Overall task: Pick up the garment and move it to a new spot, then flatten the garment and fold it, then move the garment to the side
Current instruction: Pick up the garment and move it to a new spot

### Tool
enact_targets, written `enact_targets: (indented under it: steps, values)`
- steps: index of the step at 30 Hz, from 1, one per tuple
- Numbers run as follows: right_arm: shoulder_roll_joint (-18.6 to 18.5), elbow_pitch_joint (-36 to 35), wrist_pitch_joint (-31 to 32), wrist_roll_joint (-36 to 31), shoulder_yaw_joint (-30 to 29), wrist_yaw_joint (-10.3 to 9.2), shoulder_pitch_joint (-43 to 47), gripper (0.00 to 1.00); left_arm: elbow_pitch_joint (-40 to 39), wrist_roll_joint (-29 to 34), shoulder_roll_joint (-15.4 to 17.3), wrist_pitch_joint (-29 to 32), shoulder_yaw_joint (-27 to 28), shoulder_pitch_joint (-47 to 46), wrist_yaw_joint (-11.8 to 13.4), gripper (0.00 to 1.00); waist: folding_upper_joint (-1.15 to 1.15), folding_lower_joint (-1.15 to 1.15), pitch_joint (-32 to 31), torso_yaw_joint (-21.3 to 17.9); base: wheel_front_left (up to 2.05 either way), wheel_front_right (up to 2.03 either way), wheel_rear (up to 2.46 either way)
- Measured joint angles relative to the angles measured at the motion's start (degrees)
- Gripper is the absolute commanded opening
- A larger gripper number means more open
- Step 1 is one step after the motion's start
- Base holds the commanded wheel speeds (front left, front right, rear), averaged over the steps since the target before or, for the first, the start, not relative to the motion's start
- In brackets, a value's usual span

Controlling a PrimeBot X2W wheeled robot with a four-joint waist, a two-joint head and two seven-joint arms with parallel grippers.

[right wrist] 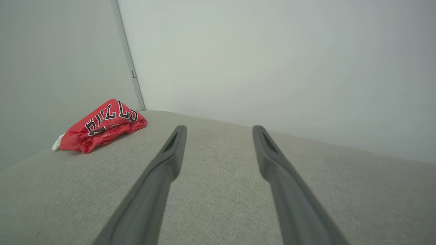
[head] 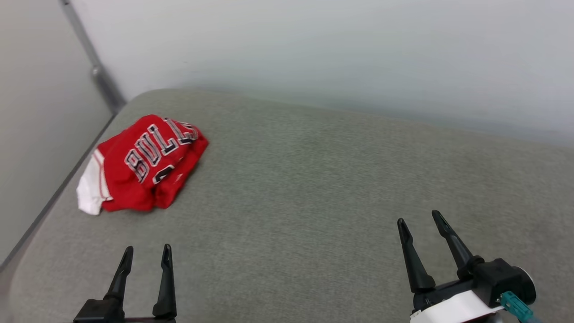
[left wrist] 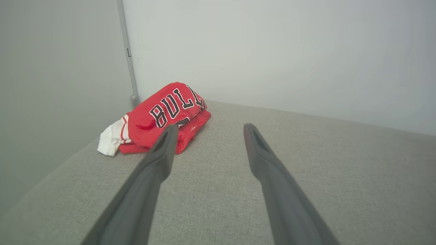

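The light is soft, even and bright in all three frames, and I cannot tell where it comes from. The wall (head: 358, 54) reads flat grey-white, a touch bluish toward the upper right of my head view, and turns hazy where it meets the cushion (head: 314, 179) across the middle. Shadows are faint: a thin dark rim under the lower edge of the garment (head: 143, 161). In the wrist views the fingers (left wrist: 143, 190) of my left gripper (left wrist: 210, 126) and of my right gripper (right wrist: 219, 127) go soft and smeared toward the bottom edge, while the cushion weave at centre is crisp. The corner strip (left wrist: 127, 51) at upper left leans, bent by the wide lens.
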Motion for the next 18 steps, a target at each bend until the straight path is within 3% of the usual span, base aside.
enact_targets:
  steps: [11,18]
  values:
    - [0.0,0.3,0.0,0.2,2.0,0.00,0.2,1.00,-0.3,1.2,0.0,0.0,0.4,1.7,-0.3,1.00,0.00,0.00,-1.2,8.4,0.00,0.00,0.00]
    - [0.0,0.3,0.0,0.0,2.1,0.00,0.2,1.00,-0.1,1.6,0.0,0.0,0.6,1.9,-0.9,1.00,0.00,0.00,-1.3,10.8,0.00,0.00,0.00]
